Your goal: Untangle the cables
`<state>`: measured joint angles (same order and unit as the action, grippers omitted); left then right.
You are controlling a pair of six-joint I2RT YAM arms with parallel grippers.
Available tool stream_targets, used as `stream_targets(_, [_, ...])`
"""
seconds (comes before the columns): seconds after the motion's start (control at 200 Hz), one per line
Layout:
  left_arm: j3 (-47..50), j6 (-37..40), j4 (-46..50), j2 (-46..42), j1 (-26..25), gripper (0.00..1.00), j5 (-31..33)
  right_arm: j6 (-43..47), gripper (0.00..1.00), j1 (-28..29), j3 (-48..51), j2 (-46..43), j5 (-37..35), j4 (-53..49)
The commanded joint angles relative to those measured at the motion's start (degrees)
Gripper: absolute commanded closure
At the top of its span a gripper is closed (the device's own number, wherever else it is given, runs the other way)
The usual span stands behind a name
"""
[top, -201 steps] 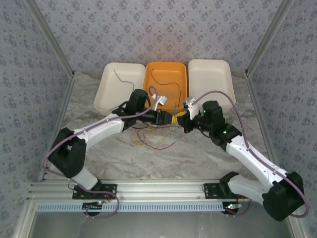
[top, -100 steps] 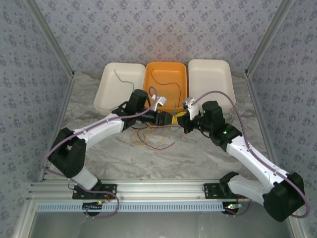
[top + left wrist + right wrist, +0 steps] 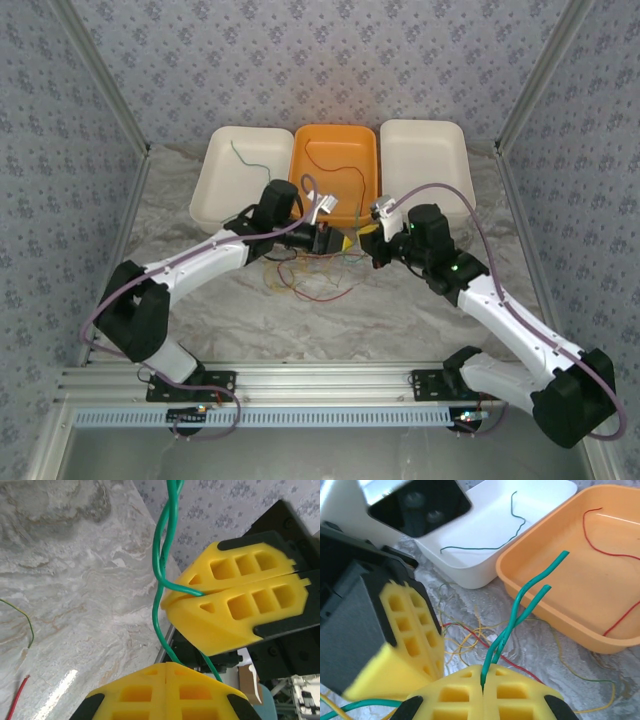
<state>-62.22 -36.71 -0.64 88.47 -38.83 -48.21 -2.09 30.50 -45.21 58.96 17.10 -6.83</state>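
Marbled table (image 3: 200,300), 3 trays along its far edge. The left white tray (image 3: 212,205) holds 1 green wire, the orange tray (image 3: 336,129) 1 red.

My 2 arms meet just in front of the orange tray, above the tangle (image 3: 312,280) of red, yellow and green strands lying on the table.

My right gripper (image 3: 482,682) has its pads pressed together, pinching the green cable (image 3: 161,555), with 2 ends sticking up. My left gripper (image 3: 166,666) is also pressed together, seemingly on the same cable.

My judgement: draw apart slowly and keep the strand lifted, so it slides free without dragging the heap.

Where the cable meets my left pads is hidden behind them. The crossings in the tangle are too fine to read.
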Motion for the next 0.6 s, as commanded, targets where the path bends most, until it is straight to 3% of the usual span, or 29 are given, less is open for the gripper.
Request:
stream_targets(0.0, [2.2, -1.7, -1.0, -4.0, 2.5, 1.0, 2.8, 0.0, 1.0, -0.1, -1.0, -2.4, -3.0, 0.6])
stream_targets(0.165, [4.4, -5.3, -3.6, -6.1, 4.9, 0.99, 3.9, 0.0, 1.0, 0.7, -0.1, -4.8, -5.8, 1.0])
stream_targets(0.235, [3.7, -5.7, -3.0, -5.4, 5.0, 0.61, 1.8, 1.3, 1.0, 1.8, -0.5, -4.7, -7.3, 0.3])
stream_targets(0.34, [2.5, -5.3, -1.5, -4.4, 4.0, 0.47, -1.4, 2.6, 1.0, 2.9, -1.1, -3.7, -8.6, -0.4])
stream_targets(0.435, [0.2, -2.4, 3.2, -4.7, 1.7, 0.42, -0.9, 3.8, 1.0, 4.9, -1.4, -2.5, -11.4, -0.5])
stream_targets(0.595, [-3.5, 1.9, 9.6, -4.1, -1.7, 0.44, -0.4, 4.9, 1.0, 6.7, -2.4, -0.5, -13.5, -0.2])
